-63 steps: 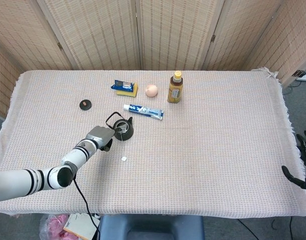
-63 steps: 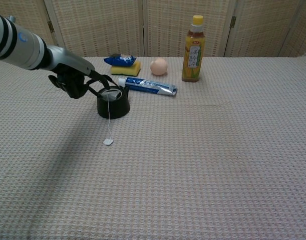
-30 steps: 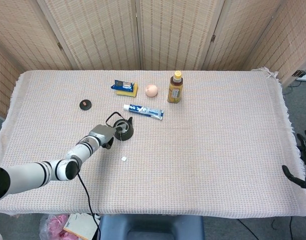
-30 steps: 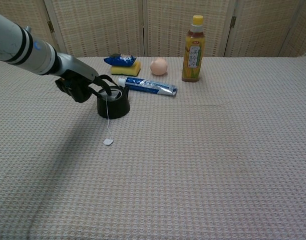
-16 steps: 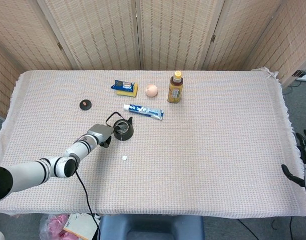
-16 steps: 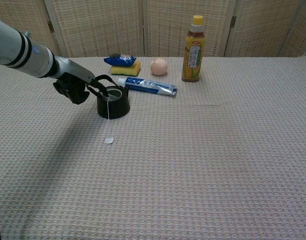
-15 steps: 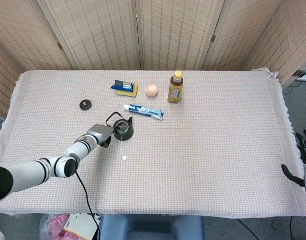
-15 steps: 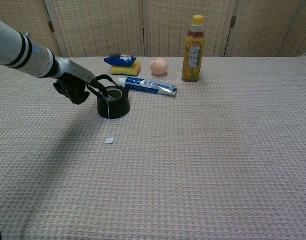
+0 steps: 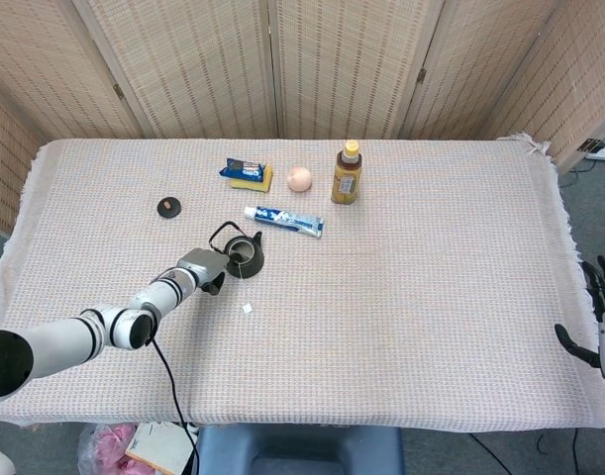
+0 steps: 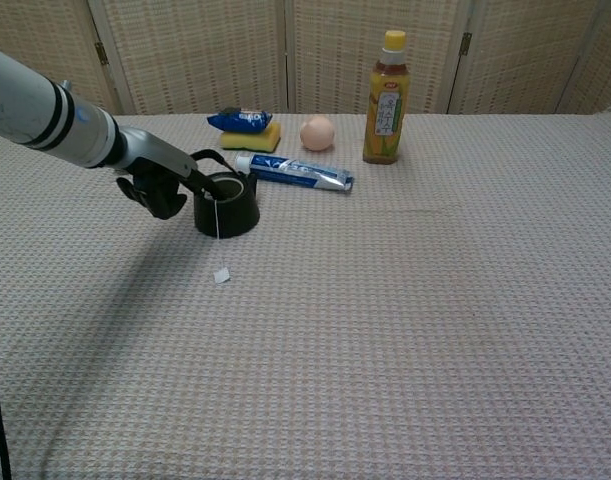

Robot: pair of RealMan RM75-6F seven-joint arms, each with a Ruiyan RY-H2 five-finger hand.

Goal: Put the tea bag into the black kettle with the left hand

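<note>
Kettle: black kettle point(image 10: 226, 207) sits left of centre in the chest view, its mouth open upward and its wire handle point(image 10: 207, 158) arching toward the left hand.
Tea bag: tea bag point(image 10: 223, 188) appears to sit inside the kettle's mouth; its string point(image 10: 220, 243) runs over the near rim and down the wall to the paper tag point(image 10: 222, 275), which lies on the surface just in front of the kettle.
Left hand: left hand point(image 10: 161, 187) is just to the left of the kettle, its fingers point(image 10: 203, 182) reaching to the rim; whether they pinch the string or are merely curled there cannot be told.
Right hand: right hand point(image 9: 601, 327) hangs at the lower right edge of the head view, fingers apart, holding nothing, well apart from everything.
Key relation: kettle lies directly right of the left hand, touching or nearly so; the string's long axis runs from the rim toward the bottom of the frame.
Judgement: bag looks delivered; only the release and withdrawal seem left.
Elsewhere: toothpaste tube point(image 10: 293, 172), egg point(image 10: 317, 133), bottle point(image 10: 382, 98) stand behind.
</note>
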